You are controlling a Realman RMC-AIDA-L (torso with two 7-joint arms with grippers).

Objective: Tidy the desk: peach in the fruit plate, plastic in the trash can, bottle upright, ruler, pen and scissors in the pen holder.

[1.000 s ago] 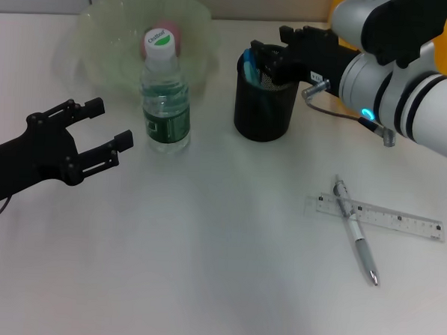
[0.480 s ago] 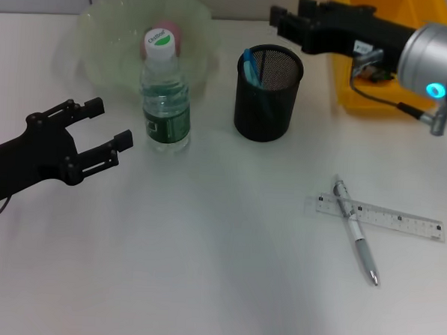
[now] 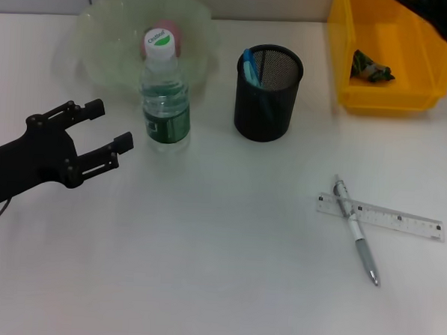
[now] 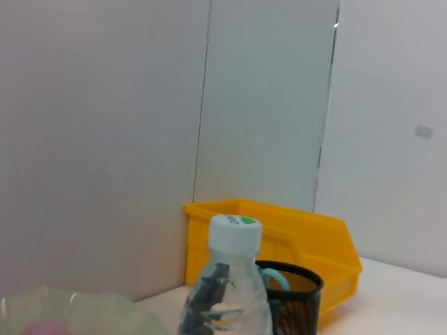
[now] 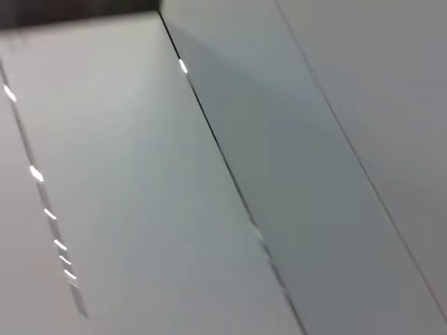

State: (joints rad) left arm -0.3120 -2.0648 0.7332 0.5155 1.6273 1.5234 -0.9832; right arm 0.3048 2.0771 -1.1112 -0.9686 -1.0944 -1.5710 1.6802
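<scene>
Right arm now gone from pen holder (image 3: 268, 92), its gripper out of my sight; scissors inside. Left gripper (image 3: 97, 137) wide, idle beside bottle (image 3: 166, 97). Pen (image 3: 354, 228), ruler (image 3: 380, 217) remain.

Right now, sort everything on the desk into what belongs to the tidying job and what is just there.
Job:
peach in fruit plate
bottle, upright
pen holder with scissors
pen lying across ruler
trash can holding plastic

Just there:
left end effector, open, idle
grey wall panels
</scene>
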